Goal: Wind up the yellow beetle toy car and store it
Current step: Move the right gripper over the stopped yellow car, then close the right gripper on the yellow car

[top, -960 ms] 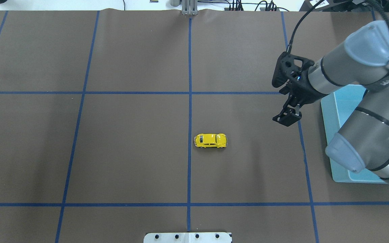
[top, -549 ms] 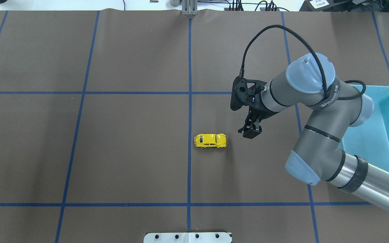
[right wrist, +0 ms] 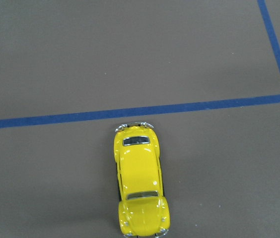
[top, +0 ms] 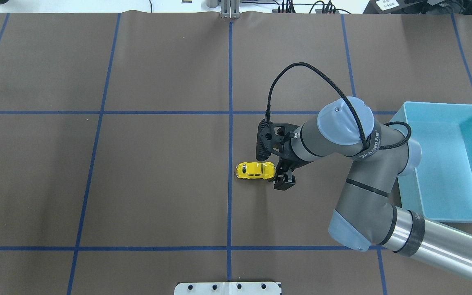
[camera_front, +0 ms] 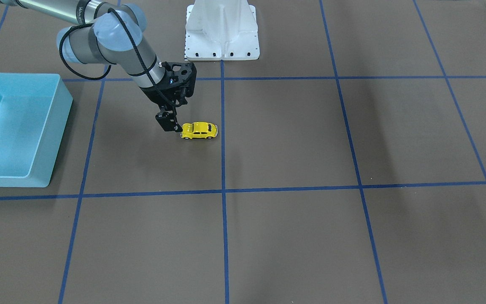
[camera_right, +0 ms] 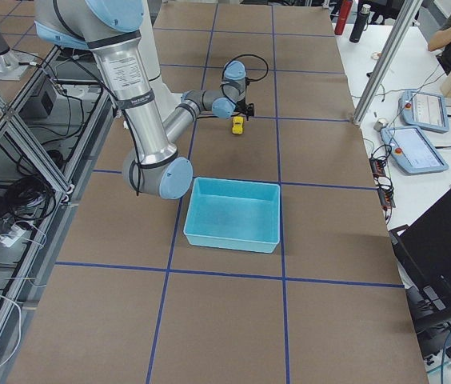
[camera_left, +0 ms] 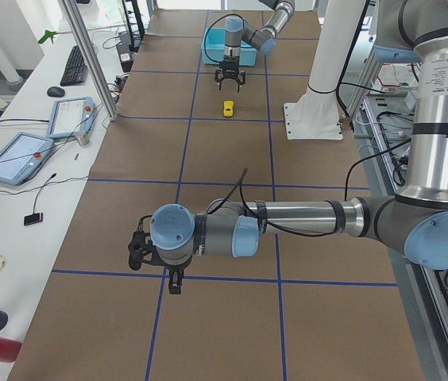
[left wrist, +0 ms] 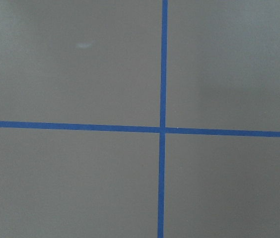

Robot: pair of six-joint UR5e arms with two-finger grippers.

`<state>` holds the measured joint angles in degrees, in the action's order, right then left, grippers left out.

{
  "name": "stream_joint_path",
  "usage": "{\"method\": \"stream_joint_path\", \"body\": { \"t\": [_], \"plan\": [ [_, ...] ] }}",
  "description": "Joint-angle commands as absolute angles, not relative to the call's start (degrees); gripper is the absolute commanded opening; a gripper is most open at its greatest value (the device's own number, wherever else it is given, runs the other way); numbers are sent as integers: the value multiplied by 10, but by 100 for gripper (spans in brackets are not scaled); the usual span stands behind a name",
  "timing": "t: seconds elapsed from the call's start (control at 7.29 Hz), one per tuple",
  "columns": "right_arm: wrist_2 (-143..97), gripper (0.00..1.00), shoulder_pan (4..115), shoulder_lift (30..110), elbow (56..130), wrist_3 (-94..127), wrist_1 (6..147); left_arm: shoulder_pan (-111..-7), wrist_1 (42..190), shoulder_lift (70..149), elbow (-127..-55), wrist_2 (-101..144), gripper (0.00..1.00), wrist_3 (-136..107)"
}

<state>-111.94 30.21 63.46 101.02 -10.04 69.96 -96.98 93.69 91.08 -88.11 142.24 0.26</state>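
The yellow beetle toy car (top: 255, 170) stands on its wheels on the brown mat, just right of the centre blue line. It also shows in the front view (camera_front: 199, 130) and fills the lower middle of the right wrist view (right wrist: 139, 188). My right gripper (top: 283, 181) hangs low right beside the car's right end, fingers pointing down and open, with nothing between them. Whether a fingertip touches the car I cannot tell. My left gripper (camera_left: 174, 282) shows only in the left side view, far from the car, and it is empty; whether it is open or closed I cannot tell.
A light-blue bin (top: 453, 164) sits at the table's right side, behind my right arm's elbow; its inside looks bare (camera_front: 11, 126). The white robot base (camera_front: 222, 29) stands at the table's robot-side edge. Blue tape lines grid the mat.
My right arm has swung left from over the bin and come down, bringing its gripper beside the car's right end. The bin is now uncovered. The car has not moved.
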Motion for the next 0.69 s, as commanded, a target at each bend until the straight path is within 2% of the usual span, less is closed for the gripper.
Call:
{"method": "stream_joint_path", "body": {
  "t": [0.0, 0.14, 0.55],
  "plan": [
    [-1101, 100, 290, 610, 958, -98, 660, -970, 937, 909, -880, 1422, 100, 3],
    [-1096, 100, 289, 592, 919, -94, 639, -970, 937, 909, -881, 1422, 100, 3],
    [-1095, 100, 277, 589, 911, -82, 639, -970, 937, 909, -880, 1422, 100, 3]
  ]
}}
